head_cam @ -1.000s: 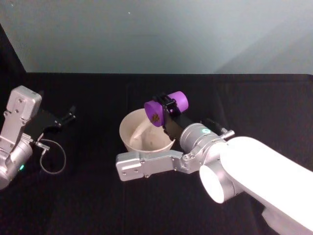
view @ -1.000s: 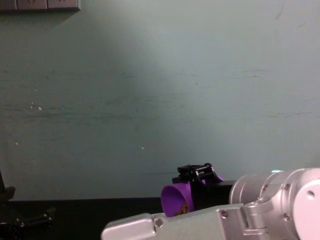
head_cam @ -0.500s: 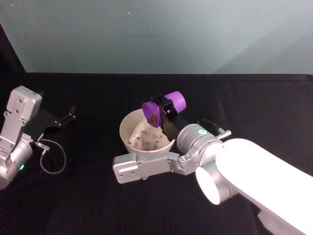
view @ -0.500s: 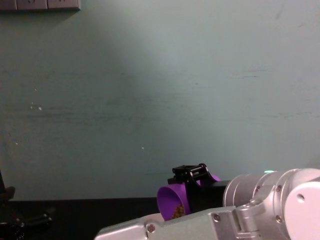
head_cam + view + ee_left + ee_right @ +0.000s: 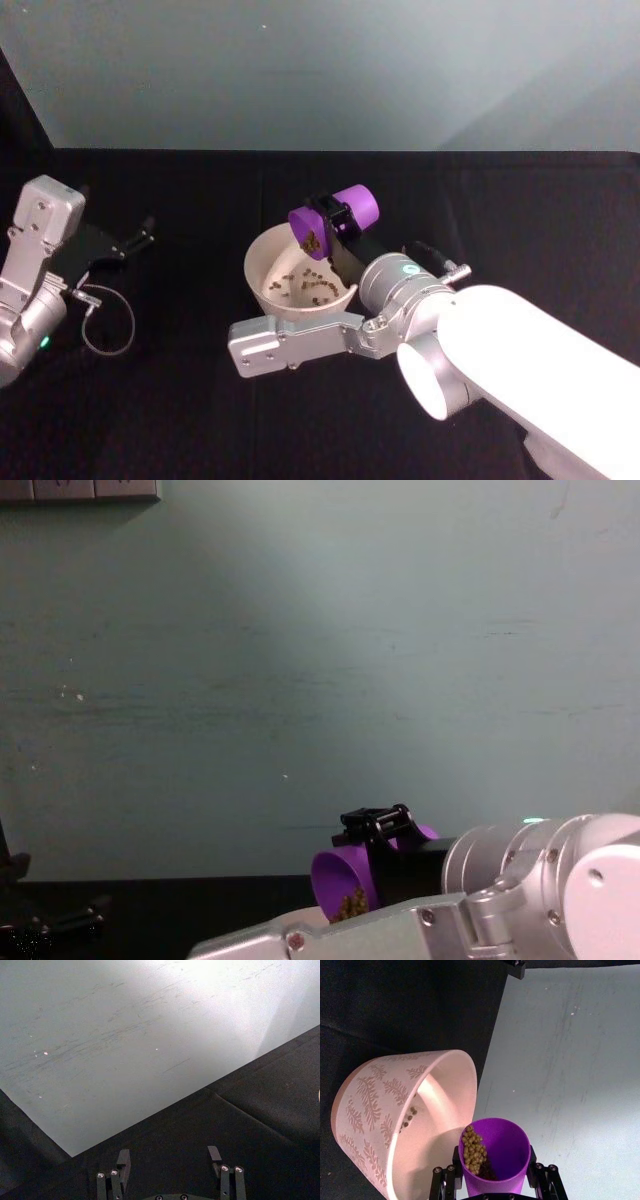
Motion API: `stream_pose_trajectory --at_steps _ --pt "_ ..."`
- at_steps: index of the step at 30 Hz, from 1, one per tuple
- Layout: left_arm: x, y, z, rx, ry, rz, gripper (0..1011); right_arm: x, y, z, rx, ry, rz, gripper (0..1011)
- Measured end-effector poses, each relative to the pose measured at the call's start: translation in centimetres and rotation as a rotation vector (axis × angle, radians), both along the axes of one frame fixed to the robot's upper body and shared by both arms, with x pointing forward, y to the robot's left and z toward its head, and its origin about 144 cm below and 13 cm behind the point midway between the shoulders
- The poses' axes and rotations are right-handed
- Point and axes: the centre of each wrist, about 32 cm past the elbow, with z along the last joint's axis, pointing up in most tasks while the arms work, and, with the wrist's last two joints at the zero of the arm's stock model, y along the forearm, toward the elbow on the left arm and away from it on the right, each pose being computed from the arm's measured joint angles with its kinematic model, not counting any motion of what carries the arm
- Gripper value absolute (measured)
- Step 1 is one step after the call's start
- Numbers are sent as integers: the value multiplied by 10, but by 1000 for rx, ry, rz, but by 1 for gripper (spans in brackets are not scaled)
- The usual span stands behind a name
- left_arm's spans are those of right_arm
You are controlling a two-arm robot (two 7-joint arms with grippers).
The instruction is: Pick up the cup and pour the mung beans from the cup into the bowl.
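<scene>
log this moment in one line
pouring | right hand shut on cup, tipped over bowl | beans in both bowl and cup | left hand open, parked

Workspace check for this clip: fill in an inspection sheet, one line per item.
Surface: table under black cloth.
Job's things: purple cup tipped on its side above the bowl, mouth toward it; beans heaped at the cup's lip, more beans scattered on the bowl's floor.
Clutter: nothing seen.
Grippers: right gripper shut on the cup; left gripper open, parked at the table's left side.
Cables: thin loop beside the left arm, lying on the cloth.
Surroundings: pale wall behind the table.
</scene>
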Motion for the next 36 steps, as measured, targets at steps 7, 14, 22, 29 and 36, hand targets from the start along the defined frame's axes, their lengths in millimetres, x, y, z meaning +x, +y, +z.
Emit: stream_pose_trajectory --at_steps 7,14,22,29,36 --pt "0 0 0 0 0 0 1000 0 1 0 -7 -5 -1 718" --pt "0 0 0 0 0 0 1000 -1 2 1 -15 -9 -2 718" --pt "0 0 0 0 0 0 1000 -2 2 2 -20 -13 0 718" --pt "0 0 0 0 0 0 1000 -2 2 2 -21 -12 -1 718" --pt "0 0 0 0 0 0 1000 -3 2 2 -22 -15 -1 718"
